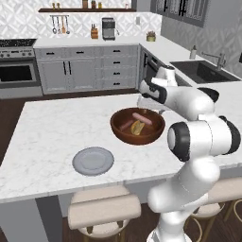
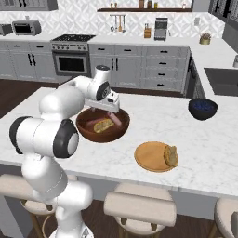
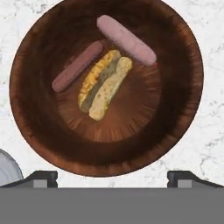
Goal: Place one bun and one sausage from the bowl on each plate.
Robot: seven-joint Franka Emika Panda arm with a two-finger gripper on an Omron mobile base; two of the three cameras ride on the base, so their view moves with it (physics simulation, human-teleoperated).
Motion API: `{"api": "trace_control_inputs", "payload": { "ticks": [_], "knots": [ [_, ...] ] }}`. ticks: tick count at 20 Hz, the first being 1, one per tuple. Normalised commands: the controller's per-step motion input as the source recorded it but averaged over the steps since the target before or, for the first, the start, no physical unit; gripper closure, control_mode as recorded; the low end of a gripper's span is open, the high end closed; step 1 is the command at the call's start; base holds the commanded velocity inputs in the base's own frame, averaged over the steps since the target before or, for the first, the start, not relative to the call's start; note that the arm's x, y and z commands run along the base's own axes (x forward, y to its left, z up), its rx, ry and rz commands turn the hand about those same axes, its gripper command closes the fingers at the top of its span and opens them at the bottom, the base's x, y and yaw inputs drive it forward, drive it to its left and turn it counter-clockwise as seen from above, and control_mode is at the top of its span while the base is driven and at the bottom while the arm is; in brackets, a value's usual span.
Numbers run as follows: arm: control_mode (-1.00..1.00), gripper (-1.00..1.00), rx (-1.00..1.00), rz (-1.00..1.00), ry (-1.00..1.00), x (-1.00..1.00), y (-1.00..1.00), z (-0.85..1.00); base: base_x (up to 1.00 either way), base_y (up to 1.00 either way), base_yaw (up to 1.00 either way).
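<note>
Stools [image 1: 105, 211] stand nearest, tucked under the near edge of the marble counter [image 1: 47, 142], partly cut off by the frame and by the arm. Only the two dark fingertips [image 3: 41, 177] of the gripper [image 3: 112, 179] show at the bottom of the hand view, set wide apart with nothing between them; in both base views the hand hangs over the bowl and in the right one its fingers show below it.

Directly beneath the gripper sits the dark reddish-brown bowl [image 3: 175, 109]. Inside it lie a pale pink sausage [image 3: 126, 39], a darker reddish sausage [image 3: 78, 65] and a split yellowish bun [image 3: 105, 84], the bun near the middle with a sausage on either side of it. From the right base view the arm covers the far rim of the bowl [image 2: 102, 124].

A grey-blue plate [image 1: 93, 160] lies bare on the counter, near the bowl on its left; in the hand view just a sliver of it shows at the lower left edge. An orange-tan plate [image 2: 151, 155] lies to the bowl's right, carrying one bun [image 2: 170, 155] at its right edge. A small dark blue bowl [image 2: 202, 108] stands farther back on the right; its contents cannot be made out.
</note>
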Motion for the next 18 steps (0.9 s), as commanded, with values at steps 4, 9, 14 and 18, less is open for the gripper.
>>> {"api": "trace_control_inputs", "payload": {
  "ticks": [4,9,14,18],
  "knots": [
    [-1.0,-1.0,0.01,-0.18,0.48,0.91,0.49,-0.51,0.0,0.0,0.0],
    [-1.0,-1.0,0.09,-0.13,0.33,0.62,-0.26,-0.57,0.0,0.0,0.0],
    [-1.0,-1.0,0.03,-0.09,0.06,0.39,0.06,-0.7,0.0,0.0,0.0],
    [-1.0,-1.0,0.01,-0.08,0.17,0.5,0.14,-0.69,0.0,0.0,0.0]
  ]
}}
